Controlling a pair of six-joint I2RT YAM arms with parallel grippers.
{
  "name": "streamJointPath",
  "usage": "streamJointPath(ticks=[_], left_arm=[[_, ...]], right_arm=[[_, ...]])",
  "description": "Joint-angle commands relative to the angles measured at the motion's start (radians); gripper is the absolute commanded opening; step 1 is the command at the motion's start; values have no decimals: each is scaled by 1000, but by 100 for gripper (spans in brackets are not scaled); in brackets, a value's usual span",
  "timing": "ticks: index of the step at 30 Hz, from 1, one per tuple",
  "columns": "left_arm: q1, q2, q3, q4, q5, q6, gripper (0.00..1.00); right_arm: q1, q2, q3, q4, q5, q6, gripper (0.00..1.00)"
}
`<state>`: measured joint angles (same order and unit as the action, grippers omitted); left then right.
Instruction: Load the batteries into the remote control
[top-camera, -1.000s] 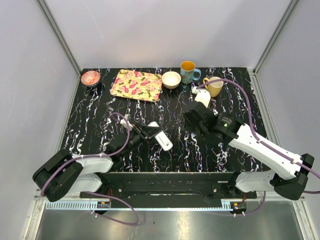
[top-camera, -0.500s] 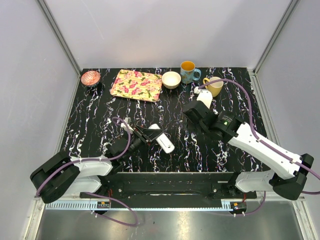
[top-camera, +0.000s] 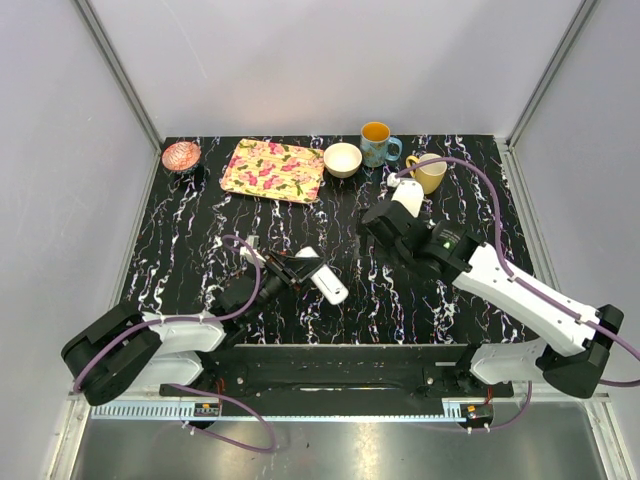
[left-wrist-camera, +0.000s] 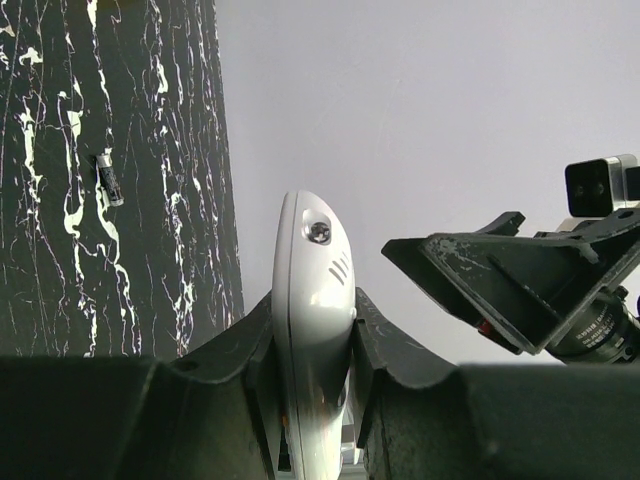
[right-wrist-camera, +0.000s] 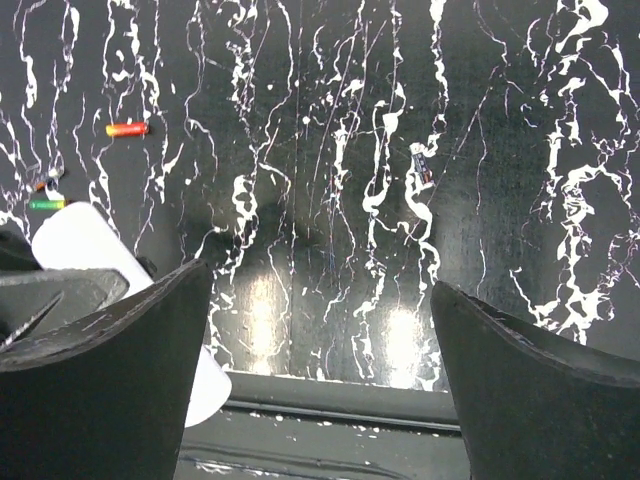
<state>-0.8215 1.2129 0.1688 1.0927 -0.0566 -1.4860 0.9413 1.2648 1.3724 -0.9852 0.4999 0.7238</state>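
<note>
The left claw (top-camera: 303, 268) is clamped tight on the remote control (top-camera: 326, 282). Its two fingers (left-wrist-camera: 385, 345) press the long sides of the slim white bar, which sticks out edge-up beyond them and is held over the table (top-camera: 200, 230) near the middle of the near edge, a little to the left. The right claw (top-camera: 376, 222) hangs over the table right of the middle with its jaws spread wide apart, gripping nothing and touching nothing; between its fingers (right-wrist-camera: 110, 320) only the black marbled top shows, with a small dark battery (right-wrist-camera: 421, 162) lying loose on it.
</note>
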Motion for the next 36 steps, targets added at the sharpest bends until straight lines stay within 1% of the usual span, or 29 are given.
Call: streamJointPath(ticks=[1, 2, 3, 5, 7, 8, 9, 10, 11, 12, 13, 14, 16, 17, 18, 19, 23, 26, 27, 29, 30, 31, 34, 36], left_arm=[[-4, -27, -9, 90, -38, -14, 0], [-5, -32, -9, 88, -38, -14, 0], [-4, -33, -11, 85, -40, -13, 0], [-4, -38, -14, 81, -42, -8, 0], [-4, -39, -15, 79, -42, -8, 0], [-5, -41, -15, 79, -42, -8, 0], [-4, -41, -15, 78, -43, -7, 0], [-4, -41, -17, 76, -43, -7, 0], [-4, -39, -15, 76, -46, -7, 0], [-4, -39, -15, 76, -48, -7, 0], [-4, -39, -15, 78, -48, -7, 0], [-4, -39, -14, 79, -51, -5, 0], [-4, -39, -12, 81, -52, -2, 0], [-4, -41, -12, 79, -55, -2, 0], [-5, -42, -12, 79, -57, 0, 0], [-4, -44, -11, 70, -57, 1, 0], [-4, -52, -8, 56, -63, 6, 0], [-4, -53, -5, 41, -68, 10, 0], [-4, -56, -2, 38, -69, 12, 0], [-4, -58, 6, 13, -69, 18, 0], [-4, -56, 12, 6, -69, 21, 0], [-4, -53, 15, 6, -69, 24, 0], [-4, -44, 20, 4, -68, 24, 0], [-4, -39, 23, 1, -66, 24, 0]], right_arm=[[-7, 7, 27, -9, 135, 155, 95], [-9, 4, 22, -4, 137, 169, 79], [-12, -10, 22, 3, 121, 154, 75], [-12, -24, 18, 26, 97, 62, 72], [-13, -45, 11, 51, 63, 13, 90], [-12, -44, 19, 43, 66, -4, 94], [-13, -29, 27, 30, 72, -9, 88], [-12, -16, 37, -10, 74, -11, 71], [-13, -4, 56, -33, 83, 0, 51], [-12, 20, 63, -55, 92, 3, 34], [-13, 33, 73, -88, 91, 5, 26], [-13, 44, 89, -99, 80, -4, 26], [-13, 68, 102, -124, 55, -6, 0], [-12, 71, 105, -124, 45, -14, 1], [-12, 71, 106, -124, 37, -15, 5], [-12, 70, 108, -124, 29, -20, 8], [-13, 44, 91, -106, -14, -40, 2], [-10, 21, 82, -72, -98, -56, 1], [-10, 27, 88, -70, -162, -64, 6], [-4, 48, 121, -81, -222, -81, 15], [4, 79, 137, -104, -254, -81, 24], [32, 91, 155, -116, -256, -84, 26], [88, 145, 224, -167, -241, -103, 27], [102, 180, 276, -197, -238, -118, 27]])
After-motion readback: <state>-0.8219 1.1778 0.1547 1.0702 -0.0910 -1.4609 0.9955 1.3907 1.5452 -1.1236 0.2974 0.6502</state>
